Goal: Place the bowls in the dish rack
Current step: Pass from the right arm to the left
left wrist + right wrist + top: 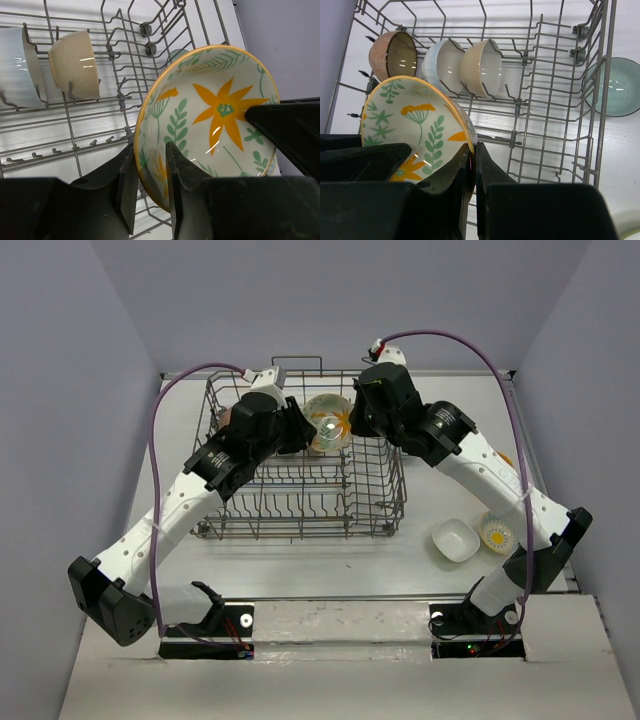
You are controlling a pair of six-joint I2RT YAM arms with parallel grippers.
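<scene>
Your left gripper (pixel 150 167) is still partly open around the floral bowl's rim, one finger inside and one outside, with the bowl tilted on edge over the far side of the rack (pixel 300 508). Your right gripper (pixel 472 152) is pinching the same rim from the other side, fingers nearly together. Three bowls (pixel 445 65) are standing in a row on the tines, while a white bowl (pixel 456 539) and a yellow bowl (pixel 496 536) are sitting on the table (pixel 330 560) right of the rack.

The floral bowl (pixel 210 120) is cream with orange flowers and green leaves (yellow-orange rim); the dish rack (pixel 300 492) is grey.
</scene>
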